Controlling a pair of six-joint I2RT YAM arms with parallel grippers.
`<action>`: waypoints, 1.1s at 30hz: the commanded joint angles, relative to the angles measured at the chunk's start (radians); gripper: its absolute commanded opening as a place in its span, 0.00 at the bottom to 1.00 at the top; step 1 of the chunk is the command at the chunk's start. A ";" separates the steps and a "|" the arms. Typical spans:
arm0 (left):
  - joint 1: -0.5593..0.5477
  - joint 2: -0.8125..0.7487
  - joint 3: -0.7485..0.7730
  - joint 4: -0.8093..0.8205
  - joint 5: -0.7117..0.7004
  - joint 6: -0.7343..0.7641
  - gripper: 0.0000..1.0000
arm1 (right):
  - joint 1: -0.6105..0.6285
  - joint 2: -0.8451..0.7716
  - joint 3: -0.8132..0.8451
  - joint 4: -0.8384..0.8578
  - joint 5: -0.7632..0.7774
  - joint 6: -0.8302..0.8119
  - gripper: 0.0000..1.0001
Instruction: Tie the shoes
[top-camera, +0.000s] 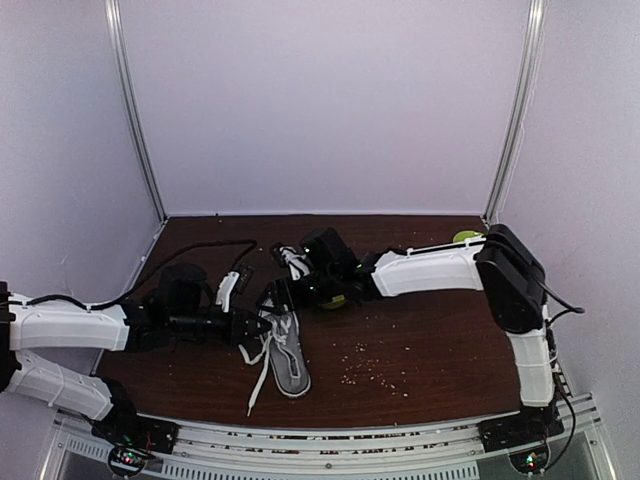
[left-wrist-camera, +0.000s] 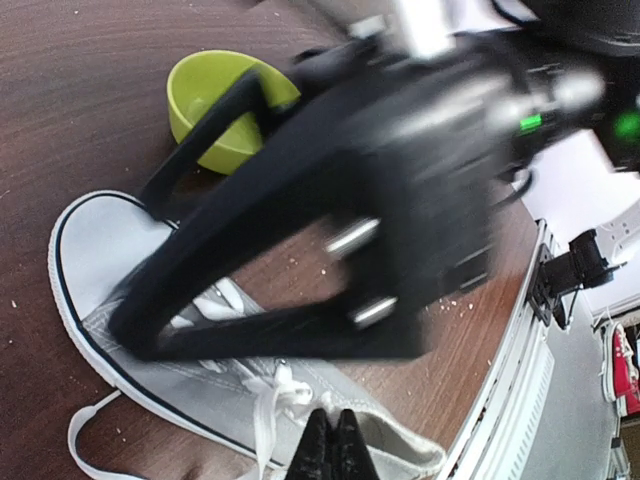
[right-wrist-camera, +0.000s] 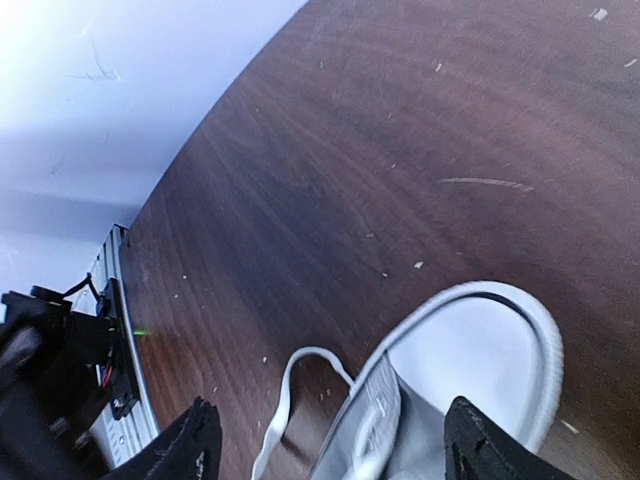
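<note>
Shoe (top-camera: 285, 352): likely light, soft canvas; laces (left-wrist-camera: 266, 412) limp, probably slippery, so you pinch them near their ends. Left gripper (left-wrist-camera: 331, 446) clenched; right gripper (right-wrist-camera: 338, 446) spread wide over the toe.

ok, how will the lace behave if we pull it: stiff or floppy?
Likely floppy: the lace lies in loose curves on the table, so it should drape rather than hold its shape. It looks flat and thin, so it may slip from a pinch. The shoe looks like light canvas, so a hard tug may drag it.
</note>
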 joint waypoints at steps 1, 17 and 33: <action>-0.002 0.048 0.056 0.048 -0.015 -0.052 0.00 | -0.045 -0.228 -0.154 0.080 0.082 -0.033 0.78; -0.002 0.095 0.086 0.068 -0.021 -0.078 0.00 | 0.090 -0.707 -0.636 0.071 0.498 -0.091 1.00; -0.001 0.074 0.082 0.071 -0.060 -0.095 0.00 | 0.238 -0.330 -0.434 0.137 0.542 -0.135 0.88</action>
